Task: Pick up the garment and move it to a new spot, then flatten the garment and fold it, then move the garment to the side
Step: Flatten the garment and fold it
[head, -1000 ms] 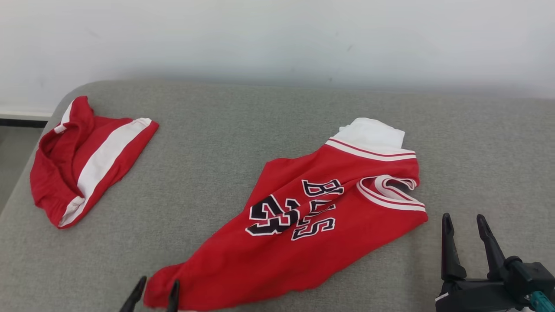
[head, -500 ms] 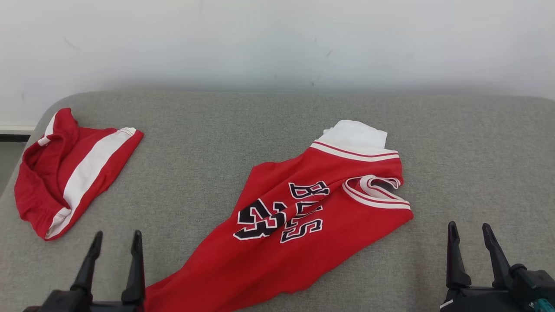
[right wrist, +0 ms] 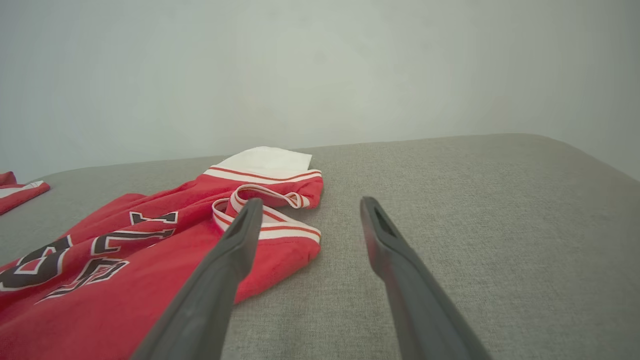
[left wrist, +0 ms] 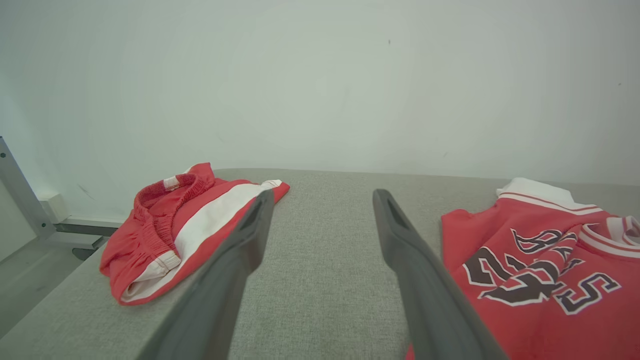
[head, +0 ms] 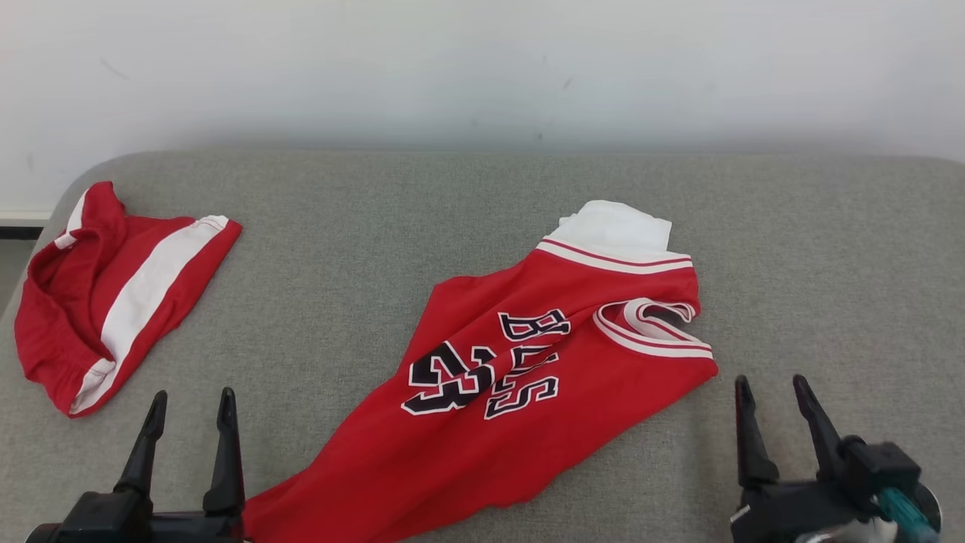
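Note:
The garment is a red jersey with black lettering and white-striped trim. It lies crumpled and slanted across the middle of the grey padded surface, with its collar end toward the far right. My left gripper stands open just left of the jersey's near corner, holding nothing. In the left wrist view the open left gripper points over bare padding, with the jersey to its right. My right gripper is open and empty, right of the jersey's armhole. In the right wrist view the right gripper sits beside the jersey.
Red shorts with a white stripe lie bunched at the surface's far left edge, and the shorts appear left of my left fingers. A white wall backs the surface. A metal frame bar stands at the left.
My left gripper has moved away from the jersey's near corner, opened a little wider and shifted left, clear of the cloth. The head camera has moved a little. The right gripper stays open.

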`<state>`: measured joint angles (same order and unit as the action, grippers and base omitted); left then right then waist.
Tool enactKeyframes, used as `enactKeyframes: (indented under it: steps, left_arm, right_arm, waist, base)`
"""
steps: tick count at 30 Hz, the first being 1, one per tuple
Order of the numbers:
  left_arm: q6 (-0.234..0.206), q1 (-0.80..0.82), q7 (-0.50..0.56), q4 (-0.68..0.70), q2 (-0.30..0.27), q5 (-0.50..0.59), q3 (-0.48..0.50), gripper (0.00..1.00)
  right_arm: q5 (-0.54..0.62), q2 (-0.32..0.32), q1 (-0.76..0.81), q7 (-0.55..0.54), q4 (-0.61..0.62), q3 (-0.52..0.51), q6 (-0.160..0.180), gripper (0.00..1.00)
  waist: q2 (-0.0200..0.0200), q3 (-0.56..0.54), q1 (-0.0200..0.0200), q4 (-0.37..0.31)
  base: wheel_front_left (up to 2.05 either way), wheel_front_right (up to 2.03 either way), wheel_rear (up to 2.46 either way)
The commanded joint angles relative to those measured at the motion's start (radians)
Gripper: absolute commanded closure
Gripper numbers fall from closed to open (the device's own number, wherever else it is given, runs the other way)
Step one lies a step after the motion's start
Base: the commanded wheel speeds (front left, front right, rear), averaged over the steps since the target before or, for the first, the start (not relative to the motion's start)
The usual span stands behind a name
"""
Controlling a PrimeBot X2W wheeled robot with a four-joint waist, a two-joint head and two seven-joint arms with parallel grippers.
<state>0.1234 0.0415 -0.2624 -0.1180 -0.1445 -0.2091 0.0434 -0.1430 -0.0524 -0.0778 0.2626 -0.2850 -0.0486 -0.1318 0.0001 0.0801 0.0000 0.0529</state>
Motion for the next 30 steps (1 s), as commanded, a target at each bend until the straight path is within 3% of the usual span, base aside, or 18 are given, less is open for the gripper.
enactKeyframes:
  steps: [1,11,24,25,26,30]
  left_arm:
    - [0.002,0.010,-0.003,-0.003,0.000,0.013,0.008,0.00]
    - [0.007,0.028,-0.004,-0.005,0.028,0.018,0.011,0.00]
    - [0.007,0.039,-0.004,-0.004,0.040,-0.001,0.009,0.00]
    - [0.007,0.040,-0.004,-0.004,0.039,-0.001,0.010,0.00]
    - [0.007,0.040,-0.004,-0.005,0.038,-0.001,0.011,0.00]
    - [0.007,0.036,-0.004,-0.007,0.036,0.006,0.011,0.00]
  right_arm:
    - [0.006,-0.010,-0.024,-0.005,-0.014,0.006,0.002,0.00]
    - [0.041,-0.041,-0.253,-0.113,-0.250,0.035,0.002,0.00]
    - [0.015,-0.047,-0.367,-0.111,-0.565,-0.013,0.002,0.00]
    - [0.005,-0.041,-0.374,-0.104,-0.580,-0.013,0.002,0.32]
    - [-0.005,-0.037,-0.382,-0.099,-0.596,-0.010,0.002,1.00]
    - [-0.027,-0.033,-0.409,-0.057,-0.636,0.006,0.002,1.00]
  waist:
    - [-0.0001,0.007,0.0000,0.003]
    - [-0.0001,0.041,0.0000,0.041]
    - [-0.0001,0.067,0.0000,0.087]
    - [-0.0001,0.068,0.0000,0.087]
    - [-0.0001,0.067,0.0000,0.086]
    - [-0.0001,0.057,0.0000,0.077]
  base:
    - [0.00,0.00,0.00]
    - [0.00,0.00,0.00]
    - [0.00,0.00,0.00]
    - [0.00,0.00,0.00]
    - [0.00,0.00,0.00]
    - [0.00,0.00,0.00]
